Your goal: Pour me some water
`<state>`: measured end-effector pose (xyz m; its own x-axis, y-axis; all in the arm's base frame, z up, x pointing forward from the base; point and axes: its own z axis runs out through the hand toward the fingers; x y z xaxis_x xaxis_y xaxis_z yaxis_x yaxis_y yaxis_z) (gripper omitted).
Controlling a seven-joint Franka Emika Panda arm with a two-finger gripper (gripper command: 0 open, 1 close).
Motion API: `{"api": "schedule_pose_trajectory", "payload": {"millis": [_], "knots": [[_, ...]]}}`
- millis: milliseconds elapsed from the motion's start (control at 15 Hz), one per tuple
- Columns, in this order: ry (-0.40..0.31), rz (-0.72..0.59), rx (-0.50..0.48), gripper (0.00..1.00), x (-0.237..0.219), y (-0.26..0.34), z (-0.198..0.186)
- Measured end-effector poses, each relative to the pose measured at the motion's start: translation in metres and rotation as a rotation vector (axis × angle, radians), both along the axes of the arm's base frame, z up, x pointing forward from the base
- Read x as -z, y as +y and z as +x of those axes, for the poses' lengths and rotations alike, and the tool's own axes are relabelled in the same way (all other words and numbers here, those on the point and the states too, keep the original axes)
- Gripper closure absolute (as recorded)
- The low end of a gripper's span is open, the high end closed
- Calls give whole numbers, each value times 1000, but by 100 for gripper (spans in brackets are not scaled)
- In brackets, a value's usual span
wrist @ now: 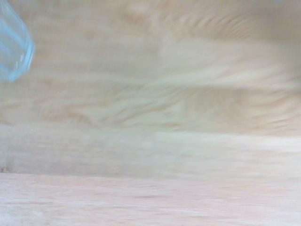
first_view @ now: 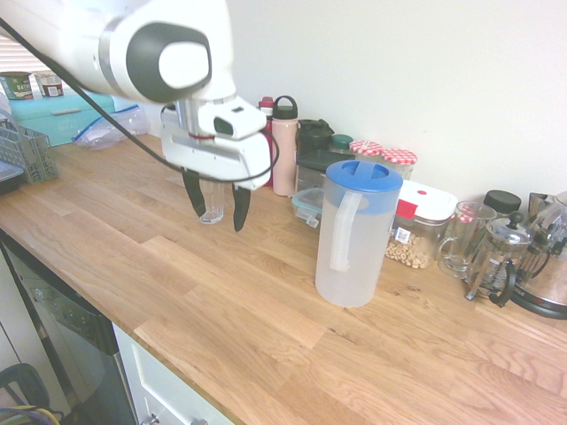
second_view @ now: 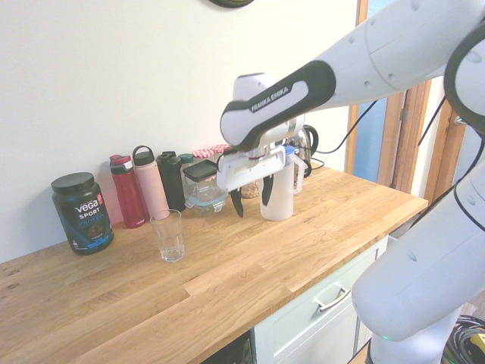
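You see one tall frosted plastic jug with a blue lid [first_view: 359, 235], one clear drinking glass [second_view: 168, 236], two red-and-white checked jar lids [first_view: 383, 151], and one black protein tub [second_view: 82, 214].

In the first exterior view, a teal box [first_view: 66, 122] stands far left, a plastic bag [first_view: 113, 127] beside it and a grey rack [first_view: 34, 152] nearer. Along the wall, left to right, come a red bottle [second_view: 127, 192], a pink bottle [first_view: 284, 152], a black bottle [second_view: 172, 182], jars [first_view: 399, 160] with red-and-white lids, a food box [first_view: 416, 232], a glass mug [first_view: 462, 241], a French press [first_view: 498, 257] and a kettle [first_view: 547, 270]. The second exterior view shows a black tub [second_view: 82, 214] left of the red bottle.
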<state>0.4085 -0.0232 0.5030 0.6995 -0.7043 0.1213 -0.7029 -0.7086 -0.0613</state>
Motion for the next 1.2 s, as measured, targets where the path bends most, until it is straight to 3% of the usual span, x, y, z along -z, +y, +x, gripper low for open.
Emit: {"api": "schedule_pose_trajectory", "payload": {"millis": [267,533,867,1200], "knots": [[-30,-30,7,0,-60,-69,-4],[-47,-64,22,0,-80,-121,-14],[-41,-46,43,0,-65,-173,-19],[-65,-35,14,0,-38,-187,4]]}}
